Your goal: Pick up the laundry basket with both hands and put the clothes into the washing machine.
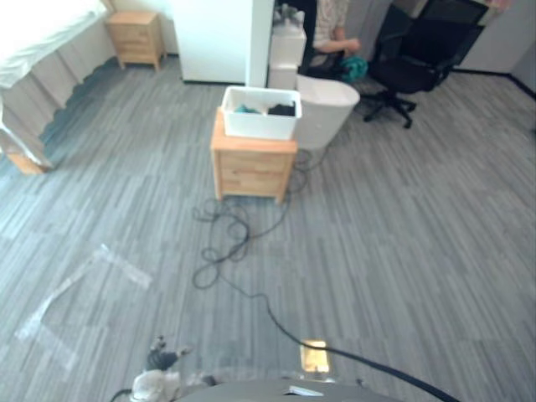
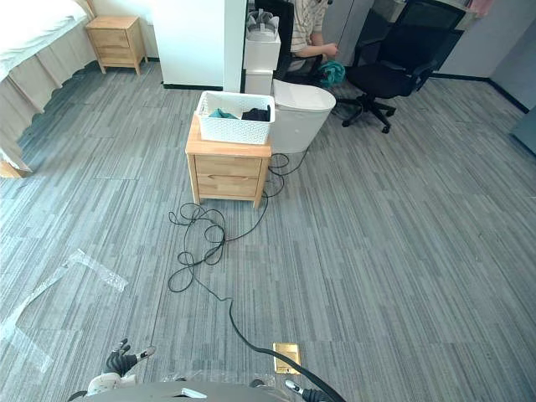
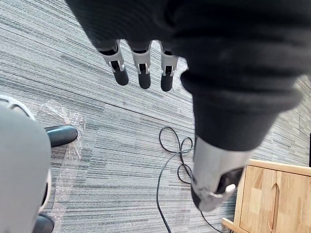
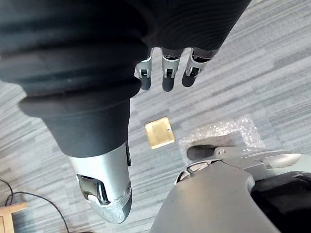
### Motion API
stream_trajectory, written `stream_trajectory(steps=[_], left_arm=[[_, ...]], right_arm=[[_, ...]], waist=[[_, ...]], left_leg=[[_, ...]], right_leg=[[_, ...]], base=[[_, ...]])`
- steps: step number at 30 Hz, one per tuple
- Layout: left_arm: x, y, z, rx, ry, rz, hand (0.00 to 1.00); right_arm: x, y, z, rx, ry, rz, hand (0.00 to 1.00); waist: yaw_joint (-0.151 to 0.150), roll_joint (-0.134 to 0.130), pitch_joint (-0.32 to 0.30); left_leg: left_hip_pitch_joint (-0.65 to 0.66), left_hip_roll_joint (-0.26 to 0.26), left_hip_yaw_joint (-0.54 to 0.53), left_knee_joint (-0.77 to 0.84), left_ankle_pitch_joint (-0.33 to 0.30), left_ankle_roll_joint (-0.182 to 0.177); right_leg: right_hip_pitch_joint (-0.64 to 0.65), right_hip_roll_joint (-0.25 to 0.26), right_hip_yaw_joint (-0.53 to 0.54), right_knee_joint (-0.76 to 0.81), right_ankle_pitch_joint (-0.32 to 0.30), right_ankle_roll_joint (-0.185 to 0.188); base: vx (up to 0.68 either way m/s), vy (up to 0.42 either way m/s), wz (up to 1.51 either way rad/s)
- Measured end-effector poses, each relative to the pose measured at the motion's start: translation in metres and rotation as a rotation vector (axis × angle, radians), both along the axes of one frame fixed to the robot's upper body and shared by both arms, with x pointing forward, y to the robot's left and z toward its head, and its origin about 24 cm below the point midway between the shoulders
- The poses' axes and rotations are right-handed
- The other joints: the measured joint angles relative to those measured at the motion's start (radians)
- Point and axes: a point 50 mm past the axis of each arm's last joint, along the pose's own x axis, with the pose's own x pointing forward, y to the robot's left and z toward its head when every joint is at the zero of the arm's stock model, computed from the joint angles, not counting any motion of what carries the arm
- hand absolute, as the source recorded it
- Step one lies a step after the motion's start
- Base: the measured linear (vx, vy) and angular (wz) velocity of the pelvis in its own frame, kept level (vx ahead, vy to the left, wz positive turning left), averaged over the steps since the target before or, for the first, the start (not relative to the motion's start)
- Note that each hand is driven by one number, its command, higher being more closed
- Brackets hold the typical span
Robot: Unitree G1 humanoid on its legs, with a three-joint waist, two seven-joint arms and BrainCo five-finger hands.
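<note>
A white laundry basket [image 1: 260, 115] with teal and black clothes [image 2: 243, 113] in it stands on a small wooden bedside cabinet [image 1: 251, 166], far ahead of me. Right behind the cabinet is a white rounded washing machine [image 2: 301, 113]. My left hand [image 3: 142, 73] hangs low at my side over the grey floor with straight fingers and nothing in it; it also shows at the bottom edge of the left eye view [image 1: 159, 358]. My right hand [image 4: 167, 74] hangs the same way on the other side, fingers straight and empty, above a brass floor plate [image 4: 159, 132].
A person [image 1: 332, 33] sits behind the machine beside a black office chair [image 1: 406, 71]. A bed [image 1: 33, 42] and a second wooden cabinet [image 1: 136, 38] stand at the far left. Clear tape [image 1: 75, 293] marks the floor at the near left. A white wall block [image 1: 213, 38] rises behind the basket.
</note>
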Motion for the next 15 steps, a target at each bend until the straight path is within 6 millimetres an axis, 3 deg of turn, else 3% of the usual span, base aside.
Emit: stream_trajectory(steps=[4, 7, 8, 9, 10, 11, 13, 14, 15], left_arm=[[0.001, 0.001, 0.0, 0.001, -0.004, 0.004, 0.0], [0.0, 0.001, 0.0, 0.0, -0.004, 0.006, 0.0], [0.0, 0.002, 0.001, 0.004, -0.004, 0.004, 0.0], [0.0, 0.003, 0.001, 0.005, -0.003, 0.004, 0.0], [0.0, 0.005, 0.001, 0.01, -0.006, 0.009, 0.0], [0.001, 0.005, 0.001, 0.009, -0.009, 0.008, 0.0], [-0.001, 0.011, 0.002, 0.027, -0.004, 0.006, 0.0], [-0.003, 0.013, 0.002, 0.03, 0.005, 0.004, 0.0], [-0.003, 0.012, 0.001, 0.029, 0.007, 0.004, 0.0]], right_arm=[[-0.001, -0.001, 0.0, -0.001, 0.003, -0.007, 0.0], [-0.004, -0.003, 0.0, 0.002, 0.007, -0.052, 0.0], [-0.009, -0.002, -0.001, 0.006, 0.011, -0.087, 0.0], [-0.009, -0.003, -0.001, 0.005, 0.009, -0.096, 0.0], [-0.006, -0.007, 0.001, -0.005, 0.0, -0.105, 0.0], [0.001, -0.009, 0.002, -0.011, -0.019, -0.099, 0.0], [0.008, -0.009, 0.003, -0.011, -0.036, -0.092, 0.0], [0.011, -0.009, 0.003, -0.011, -0.045, -0.081, 0.0], [0.013, -0.008, 0.004, -0.012, -0.048, -0.074, 0.0]], waist=[[0.004, -0.002, -0.001], [-0.002, -0.004, 0.002], [-0.008, -0.016, 0.009], [-0.008, -0.006, 0.014], [0.007, -0.005, 0.018], [0.006, 0.015, 0.033], [-0.003, 0.016, 0.042], [-0.006, 0.02, 0.043], [-0.007, 0.021, 0.044]], left_leg=[[-0.018, -0.007, 0.002, 0.0, -0.013, 0.005], [-0.008, -0.033, -0.001, 0.001, -0.049, 0.026], [0.013, -0.051, 0.008, 0.001, -0.069, 0.026], [0.026, -0.061, 0.01, 0.001, -0.075, 0.029], [0.042, -0.064, 0.018, 0.001, -0.097, 0.036], [0.072, -0.057, 0.022, 0.009, -0.098, 0.051], [0.094, -0.028, 0.023, 0.051, -0.137, 0.047], [0.101, 0.005, 0.024, 0.068, -0.159, 0.034], [0.105, 0.015, 0.023, 0.068, -0.162, 0.03]], right_leg=[[-0.034, -0.014, 0.0, 0.044, -0.025, 0.01], [-0.083, -0.083, -0.034, 0.22, -0.135, 0.038], [-0.101, -0.135, -0.053, 0.331, -0.189, 0.044], [-0.122, -0.158, -0.058, 0.401, -0.208, 0.04], [-0.209, -0.205, -0.053, 0.623, -0.202, 0.0], [-0.254, -0.223, -0.055, 0.727, -0.208, -0.031], [-0.303, -0.228, -0.085, 0.817, -0.285, -0.029], [-0.346, -0.202, -0.119, 0.804, -0.316, -0.03], [-0.37, -0.192, -0.125, 0.788, -0.316, -0.03]], base=[[0.05, 0.028, 0.01], [0.11, 0.109, 0.36], [0.13, 0.082, 0.47], [0.3, 0.169, 0.23], [0.23, 0.116, -0.09], [0.3, 0.134, -0.2], [0.3, 0.035, -0.04], [0.36, -0.005, 0.05], [0.33, -0.02, 0.13]])
